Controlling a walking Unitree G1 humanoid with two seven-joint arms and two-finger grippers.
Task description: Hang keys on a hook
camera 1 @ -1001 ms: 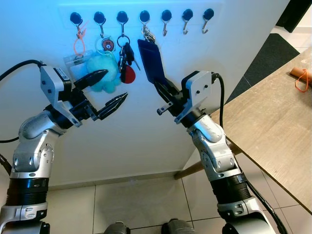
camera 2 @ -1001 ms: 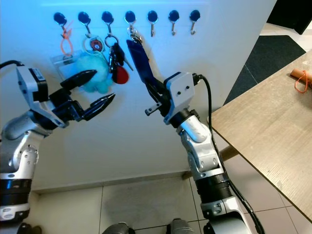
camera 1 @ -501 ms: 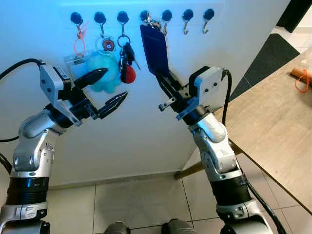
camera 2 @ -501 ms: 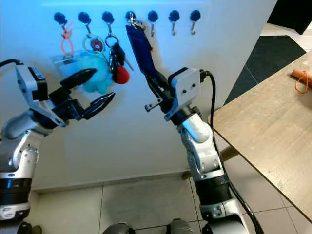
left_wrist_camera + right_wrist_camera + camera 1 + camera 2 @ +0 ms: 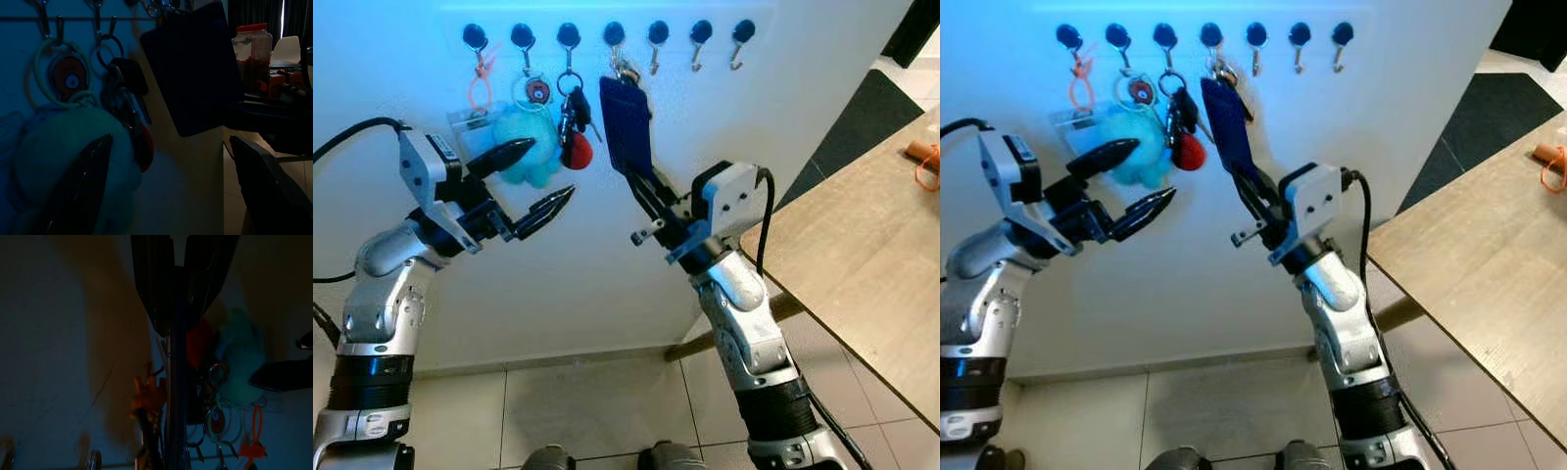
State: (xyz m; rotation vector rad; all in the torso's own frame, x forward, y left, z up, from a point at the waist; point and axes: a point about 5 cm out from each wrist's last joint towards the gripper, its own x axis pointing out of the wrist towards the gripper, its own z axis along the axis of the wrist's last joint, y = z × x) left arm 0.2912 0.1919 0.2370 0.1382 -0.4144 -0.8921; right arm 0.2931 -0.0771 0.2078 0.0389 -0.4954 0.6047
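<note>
Since half a second ago the right arm has moved a little, and the blue tag (image 5: 626, 122) it holds still hangs under the fourth hook (image 5: 615, 36), with the key ring (image 5: 626, 70) at the tag's top just below that hook; whether the ring sits on it I cannot tell.

From the left eye, the right gripper (image 5: 639, 186) has its jaws clamped on the tag's lower edge. The left gripper (image 5: 540, 176) hovers in front of the wall with its jaws wide apart, one finger across the teal plush (image 5: 524, 162). Beside the plush hang a car key bunch with a red fob (image 5: 574, 147), an orange loop (image 5: 481, 83) and a clear badge (image 5: 465, 122). A bench (image 5: 862, 264) stands off to the right.

From the right eye, the same row of hooks (image 5: 1214, 37) runs along the wall, and an orange loop (image 5: 1555, 168) lies on the bench's far edge.

The left wrist camera, dim, looks past its two spread fingers (image 5: 85, 183) at the plush (image 5: 58, 156), a round fob (image 5: 68, 78) and the dark tag (image 5: 190, 68).

The right wrist camera, very dark, shows the tag edge-on (image 5: 175, 396) pinched between the fingers (image 5: 151, 289), with the plush (image 5: 239, 357) beyond.
</note>
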